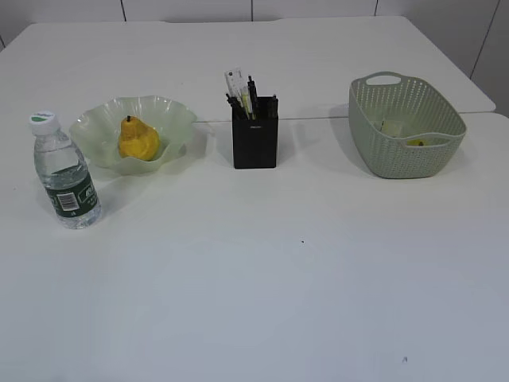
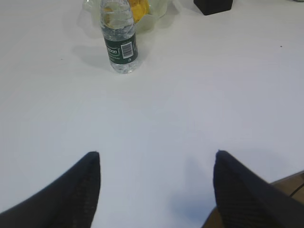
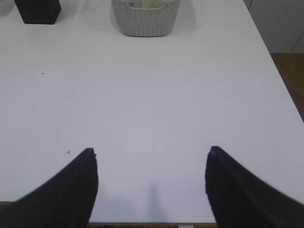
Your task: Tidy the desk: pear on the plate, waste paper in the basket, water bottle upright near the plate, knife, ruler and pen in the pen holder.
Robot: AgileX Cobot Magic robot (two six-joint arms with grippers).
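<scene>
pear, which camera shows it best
The exterior view: the pear sits whole and unobstructed in the plate, stem up. The left wrist view catches only a yellow sliver at its top edge, mostly hidden behind the water bottle. The right wrist view does not show it at all.

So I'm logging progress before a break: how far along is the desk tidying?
It looks finished. The pear sits on the plate, the water bottle stands upright beside it, stationery stands in the pen holder, though I can't pick out each item, and paper lies in the basket. Nothing is in hand: the left gripper and right gripper are open and empty. Nothing visible remains.
</scene>
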